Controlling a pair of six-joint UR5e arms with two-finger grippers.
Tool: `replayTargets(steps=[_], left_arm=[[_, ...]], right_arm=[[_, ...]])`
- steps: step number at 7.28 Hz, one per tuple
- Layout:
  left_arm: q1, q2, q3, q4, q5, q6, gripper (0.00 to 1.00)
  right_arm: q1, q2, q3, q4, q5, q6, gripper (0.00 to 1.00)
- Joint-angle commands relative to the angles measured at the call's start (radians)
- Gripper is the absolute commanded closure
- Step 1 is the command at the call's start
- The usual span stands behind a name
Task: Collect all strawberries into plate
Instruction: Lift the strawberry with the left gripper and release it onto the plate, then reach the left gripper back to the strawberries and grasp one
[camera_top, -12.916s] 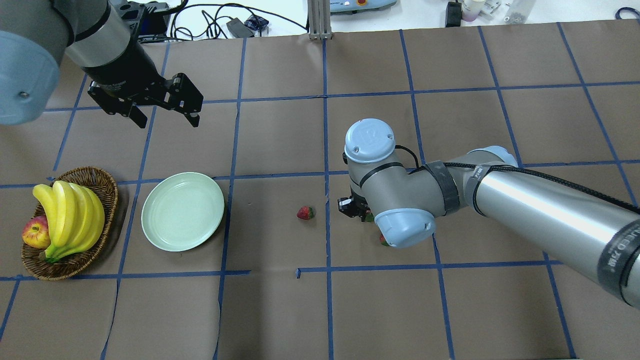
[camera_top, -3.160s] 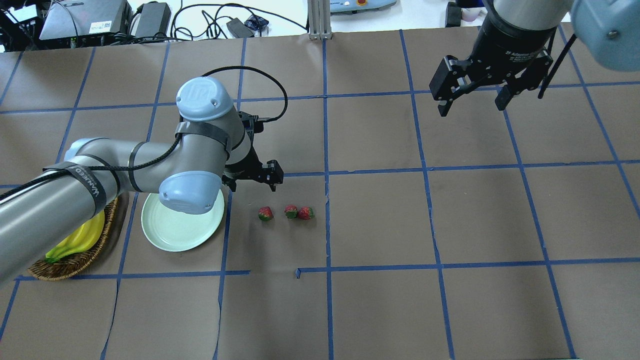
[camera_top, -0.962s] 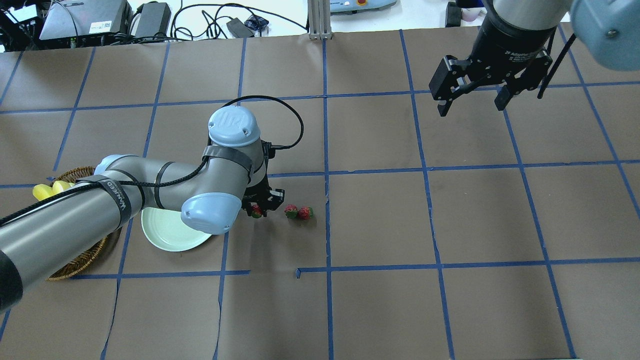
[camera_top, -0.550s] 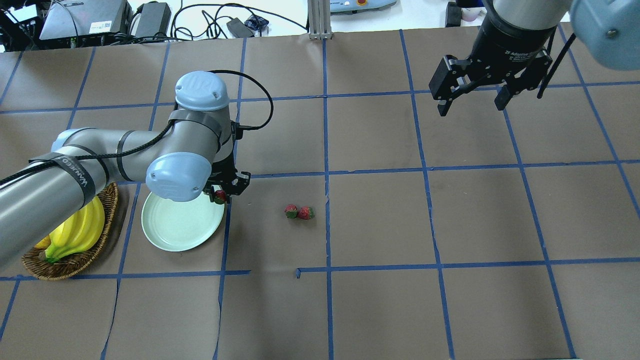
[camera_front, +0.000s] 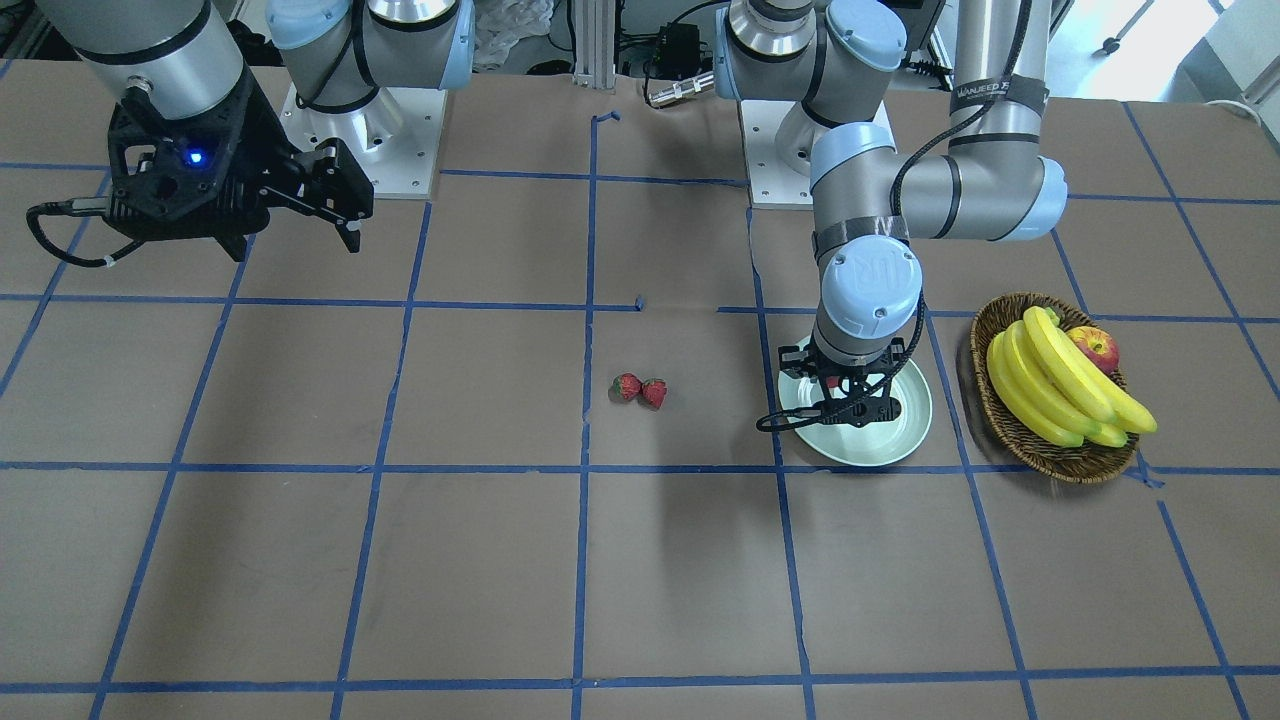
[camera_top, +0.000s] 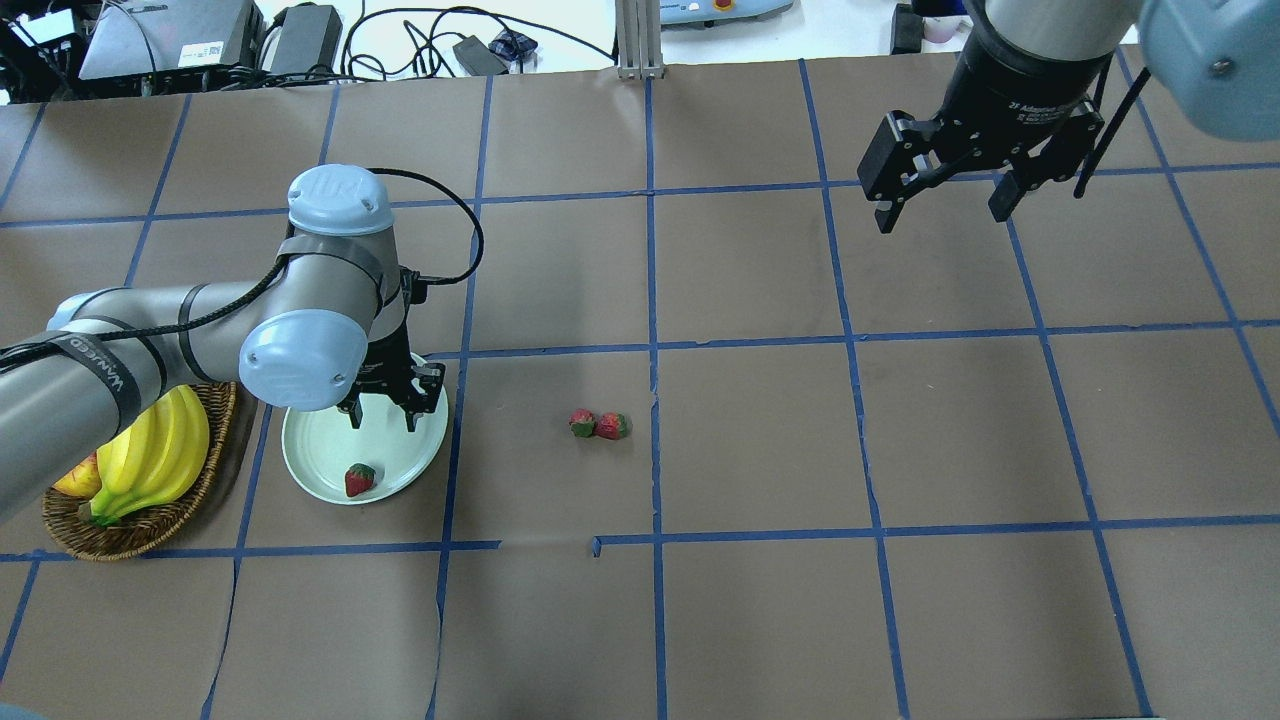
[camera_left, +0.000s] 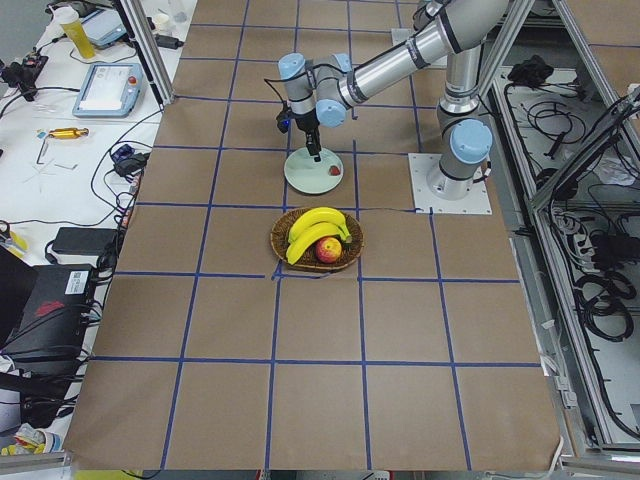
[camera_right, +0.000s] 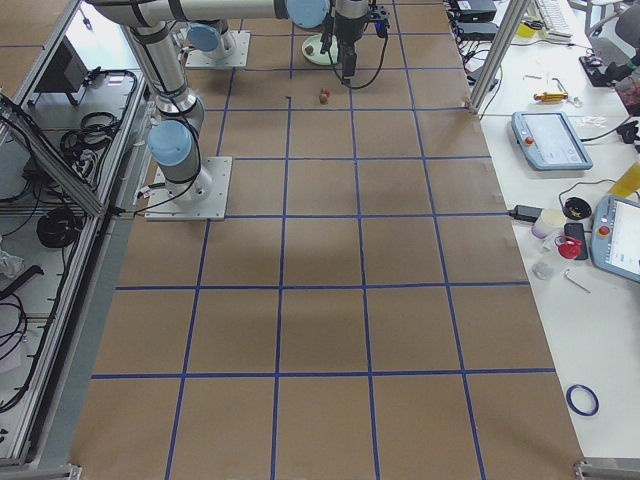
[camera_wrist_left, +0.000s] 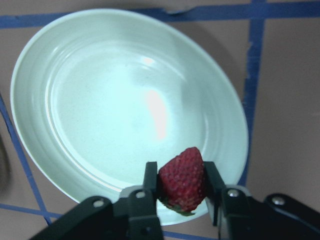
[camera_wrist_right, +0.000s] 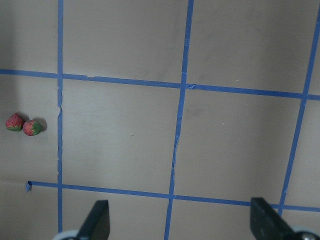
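Strawberry (camera_top: 360, 480) lies on plate (camera_top: 315, 455) near its rim; left gripper (camera_top: 383, 422) hangs spread above. 2 strawberries (camera_top: 598, 425) touch on table (camera_top: 760, 450). Right gripper (camera_top: 942, 218) spread, well apart.

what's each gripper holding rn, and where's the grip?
Right gripper: nothing, open. Left gripper: nothing, open. Overhead shows a strawberry lying on the plate, clear of the gripper.
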Motion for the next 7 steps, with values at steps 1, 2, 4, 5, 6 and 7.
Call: replayTargets(steps=[1,2,4,5,6,7], left_arm=[[-0.094,0.005,0.018,0.12,-0.132,-0.036,0.0],[-0.159,-0.02,0.018,0.2,-0.147,-0.121,0.0],[-0.245,-0.044,0.021,0.27,-0.217,-0.344,0.0],[-0.256,-0.056,0.021,0.27,-0.207,-0.348,0.0],[-0.256,-0.067,0.021,0.271,-0.2,-0.414,0.0],[-0.263,-0.067,0.021,0.265,-0.12,-0.599,0.0]], right_arm=[[0.0,0.0,0.0,0.0,0.001,0.0,0.0],[0.0,-0.001,0.0,0.0,0.001,0.0,0.0],[0.0,0.0,0.0,0.0,0.001,0.002,0.0],[0.0,0.0,0.0,0.0,0.001,0.0,0.0],[0.0,0.0,0.0,0.0,0.001,0.0,0.0],[0.002,0.0,0.002,0.0,0.001,0.002,0.0]])
